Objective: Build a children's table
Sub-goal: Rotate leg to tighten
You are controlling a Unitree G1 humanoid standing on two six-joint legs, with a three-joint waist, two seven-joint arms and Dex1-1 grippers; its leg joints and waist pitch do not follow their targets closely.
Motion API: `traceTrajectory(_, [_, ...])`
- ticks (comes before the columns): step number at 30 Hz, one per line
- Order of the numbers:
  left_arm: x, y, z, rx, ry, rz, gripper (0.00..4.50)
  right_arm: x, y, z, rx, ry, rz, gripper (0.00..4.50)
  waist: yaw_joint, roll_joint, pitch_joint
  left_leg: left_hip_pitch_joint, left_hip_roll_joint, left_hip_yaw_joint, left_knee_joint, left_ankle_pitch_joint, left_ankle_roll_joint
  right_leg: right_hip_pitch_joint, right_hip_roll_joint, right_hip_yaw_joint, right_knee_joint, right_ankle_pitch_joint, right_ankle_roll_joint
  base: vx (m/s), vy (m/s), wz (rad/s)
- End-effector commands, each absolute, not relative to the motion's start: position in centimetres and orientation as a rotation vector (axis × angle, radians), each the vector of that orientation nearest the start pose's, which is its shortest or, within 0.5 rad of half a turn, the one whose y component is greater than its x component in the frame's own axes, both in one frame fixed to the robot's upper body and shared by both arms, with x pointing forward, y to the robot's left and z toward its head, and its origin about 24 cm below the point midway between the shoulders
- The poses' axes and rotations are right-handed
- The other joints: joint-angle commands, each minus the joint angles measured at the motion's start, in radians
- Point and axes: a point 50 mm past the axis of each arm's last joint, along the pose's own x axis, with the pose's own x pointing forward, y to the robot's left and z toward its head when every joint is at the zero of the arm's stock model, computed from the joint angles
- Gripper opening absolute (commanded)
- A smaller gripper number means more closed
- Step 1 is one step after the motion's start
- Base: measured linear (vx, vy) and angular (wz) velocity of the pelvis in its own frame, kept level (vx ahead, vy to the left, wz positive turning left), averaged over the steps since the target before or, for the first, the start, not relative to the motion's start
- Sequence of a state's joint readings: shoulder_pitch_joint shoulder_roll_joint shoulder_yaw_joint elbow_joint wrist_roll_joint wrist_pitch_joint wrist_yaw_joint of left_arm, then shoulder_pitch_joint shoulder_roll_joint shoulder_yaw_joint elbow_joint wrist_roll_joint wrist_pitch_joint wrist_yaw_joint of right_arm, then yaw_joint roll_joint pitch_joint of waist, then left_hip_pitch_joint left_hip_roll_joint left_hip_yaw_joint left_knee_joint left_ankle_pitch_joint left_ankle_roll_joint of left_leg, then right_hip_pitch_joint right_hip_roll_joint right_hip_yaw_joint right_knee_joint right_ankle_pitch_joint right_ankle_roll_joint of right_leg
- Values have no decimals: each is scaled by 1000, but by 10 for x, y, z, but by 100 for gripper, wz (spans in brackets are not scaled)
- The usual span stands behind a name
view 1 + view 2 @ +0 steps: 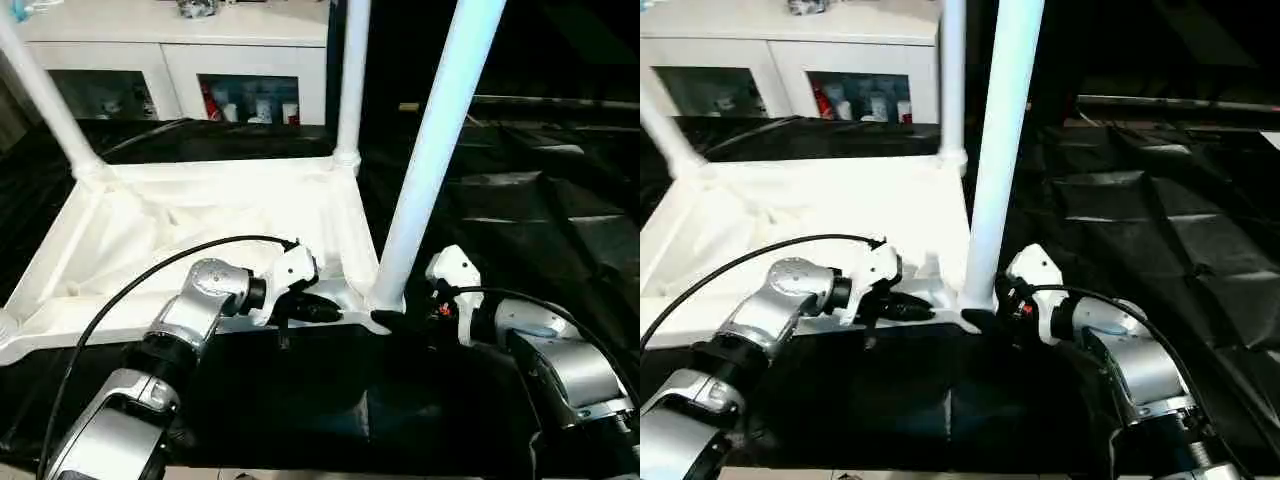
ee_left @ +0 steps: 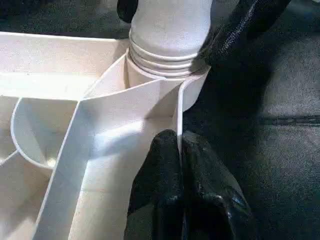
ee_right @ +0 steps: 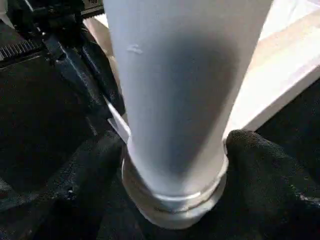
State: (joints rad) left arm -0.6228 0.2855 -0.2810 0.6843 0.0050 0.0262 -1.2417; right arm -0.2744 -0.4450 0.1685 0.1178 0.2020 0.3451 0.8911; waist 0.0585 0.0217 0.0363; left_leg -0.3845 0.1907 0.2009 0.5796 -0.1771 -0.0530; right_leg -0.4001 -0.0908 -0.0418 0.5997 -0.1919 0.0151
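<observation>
Left eye view has the upturned table top (image 1: 150, 240) on the black-covered worktop (image 1: 560, 230) with three legs (image 1: 436, 140) standing in corner sockets, the fourth socket cut off at the near-left edge, the left pincer (image 1: 335, 313) pinching its near rim, the right pincer (image 3: 175, 165) spread around the nearest leg's base, which looks still unseated

Strong light from above blew out the upturned white plastic rectangular tabletop (image 1: 200, 225) to glare; the black sheet-covered surface (image 1: 520, 230) beside it stayed dim.
</observation>
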Motion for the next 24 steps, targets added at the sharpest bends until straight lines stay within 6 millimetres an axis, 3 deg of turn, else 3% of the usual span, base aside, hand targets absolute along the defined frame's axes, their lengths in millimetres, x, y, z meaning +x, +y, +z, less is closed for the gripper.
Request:
traceTrajectory(1, [309,109,40,288,418,-1455,0,280,-155,59,-167,344,1005,371,2,-17,-54,18,41,-16,-61,-180,73,42,-51,33,-66,-135,-249,0,0,0])
traceTrajectory(12, [307,109,40,282,424,-1454,0,282,-152,55,-173,363,1010,278,2,-19,-55,19,40,-15,-60,-171,70,43,-49,33,-65,-144,-240,0,0,0])
traceTrajectory(19, [307,108,40,279,428,-1451,0,281,-151,51,-166,371,1003,260,0,-19,-56,18,38,-16,-57,-164,75,44,-49,33,-63,-131,-245,0,0,0])
traceTrajectory(22, [308,107,39,277,428,-1432,0,282,-152,47,-174,375,947,259,-3,-19,-55,17,38,-16,-58,-172,72,44,-48,32,-63,-139,-246,0,0,0])
traceTrajectory(24, [311,102,37,280,421,-1378,0,286,-153,38,-143,402,830,258,-9,-18,-51,18,37,-16,-61,-206,54,39,-49,33,-69,-192,-238,0,0,0])
